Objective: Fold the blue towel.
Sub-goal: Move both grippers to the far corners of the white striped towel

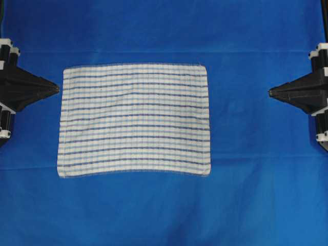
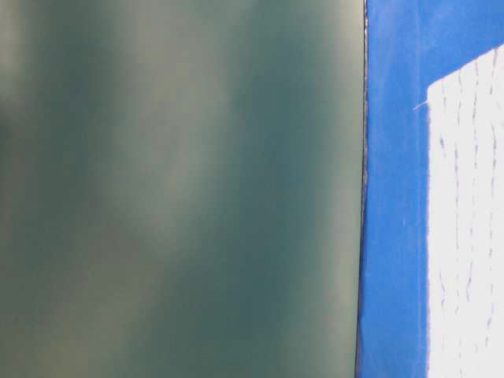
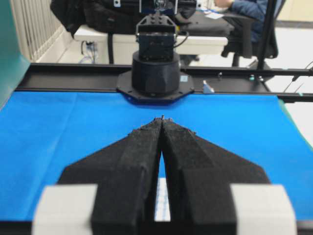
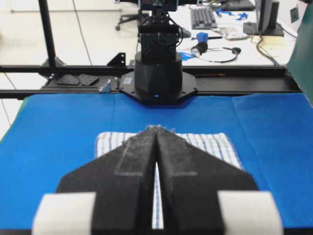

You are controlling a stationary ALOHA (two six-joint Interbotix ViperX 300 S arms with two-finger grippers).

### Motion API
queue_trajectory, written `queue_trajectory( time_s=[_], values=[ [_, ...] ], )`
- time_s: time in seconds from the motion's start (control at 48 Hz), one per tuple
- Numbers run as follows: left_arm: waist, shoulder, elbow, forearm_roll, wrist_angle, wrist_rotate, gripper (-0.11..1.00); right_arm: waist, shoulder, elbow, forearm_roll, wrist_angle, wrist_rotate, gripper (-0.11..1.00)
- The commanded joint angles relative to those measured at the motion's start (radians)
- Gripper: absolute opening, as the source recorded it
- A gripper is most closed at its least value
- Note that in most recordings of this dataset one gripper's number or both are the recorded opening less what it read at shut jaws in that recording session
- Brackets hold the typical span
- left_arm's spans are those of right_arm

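Observation:
The blue towel (image 1: pixel 135 120), white with thin blue checked stripes, lies flat and unfolded in the middle of the solid-blue sheet (image 1: pixel 164 210). It also shows in the right wrist view (image 4: pixel 215 144), under the left gripper as a white sliver (image 3: pixel 162 200), and overexposed in the table-level view (image 2: pixel 468 228). My left gripper (image 1: pixel 57 88) is shut and empty, its tip just beside the towel's left edge. My right gripper (image 1: pixel 271 93) is shut and empty too, well apart from the towel's right edge. In the wrist views each gripper (image 3: pixel 162 120) (image 4: pixel 155 129) has its tips pressed together.
The opposite arm's black base stands at the far end of the sheet in each wrist view (image 3: pixel 156 73) (image 4: pixel 157 73). A green panel (image 2: pixel 181 189) fills most of the table-level view. Desks, chairs and a keyboard lie beyond the black table rail (image 4: pixel 234 83).

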Motion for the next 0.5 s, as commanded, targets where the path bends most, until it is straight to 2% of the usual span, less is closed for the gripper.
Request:
queue_trajectory(
  time_s=[0.0, 0.229, 0.48],
  values=[
    [-0.002, 0.006, -0.018, -0.011, 0.012, 0.018, -0.01, 0.000, 0.014, -0.032, 0.002, -0.005, 0.005, -0.01],
    [0.026, -0.003, -0.012, -0.018, 0.081, 0.018, -0.01, -0.021, 0.117, -0.075, 0.008, 0.025, 0.012, 0.00],
    [0.140, 0.003, 0.034, -0.023, 0.150, 0.008, 0.00, -0.144, 0.333, -0.121, 0.008, 0.009, 0.057, 0.00]
  ],
)
